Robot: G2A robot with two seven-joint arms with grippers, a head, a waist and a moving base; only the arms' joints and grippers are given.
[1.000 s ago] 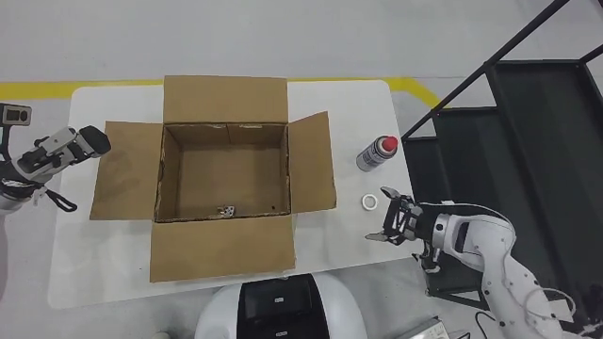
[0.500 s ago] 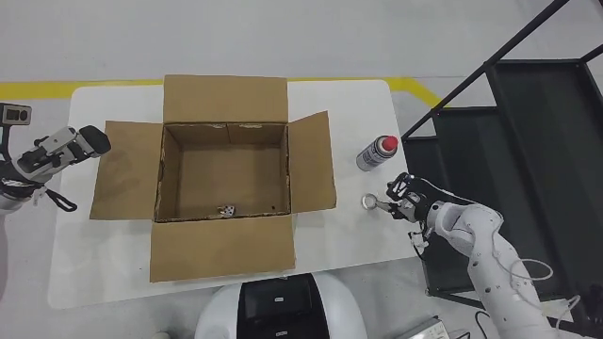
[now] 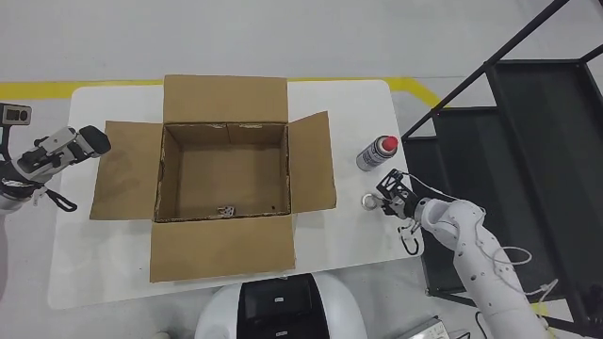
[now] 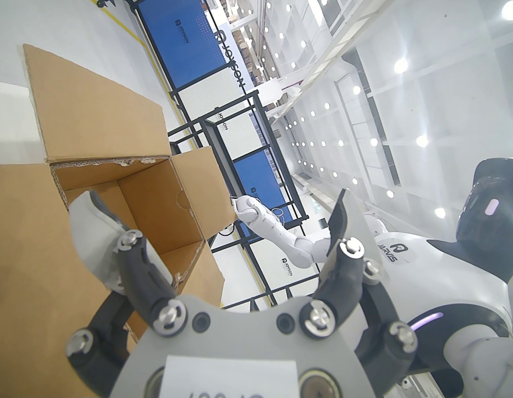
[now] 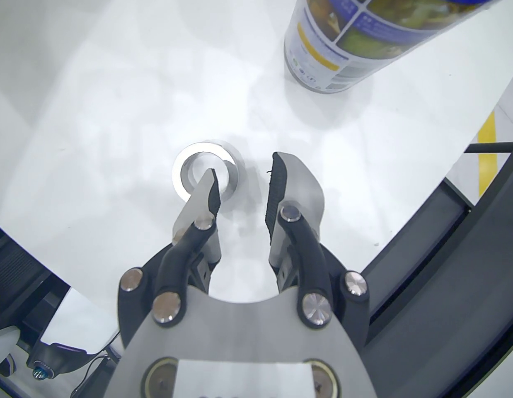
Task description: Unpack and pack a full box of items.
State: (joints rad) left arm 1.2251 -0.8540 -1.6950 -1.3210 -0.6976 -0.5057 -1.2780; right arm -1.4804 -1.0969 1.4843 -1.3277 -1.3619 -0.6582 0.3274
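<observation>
White table (image 3: 349,104), rounded corners. You have the big things near its middle and the small ones out toward your right.

Cardboard box (image 3: 224,100), centre of table, all four flaps folded out flat. Inside it is almost bare: one small pale scrap (image 3: 226,210) on the floor against the near wall, too small to identify.

Your left hand (image 3: 92,141) hangs just off the box's left flap, over the table's left edge. From its wrist view, the left hand (image 4: 215,205) has its fingers spread wide with nothing between them, and it looks across the open box.

Your right hand (image 3: 386,195) is low over the table's right part, near the edge and well apart from the box. Its fingers are partly spread, not pinching.

Spray can (image 3: 376,153), red cap, stands upright on the table just beyond the right hand, apart from it. Its printed label (image 5: 364,22) shows in the wrist view.

Small metal ring (image 3: 370,201) lies flat on the table, right at the tips of your right hand (image 5: 244,175). One fingertip (image 5: 210,186) sits over the hole of the ring (image 5: 206,147) and the other stands outside it, so one side of the ring's wall lies between them. Contact cannot be made out.
</observation>
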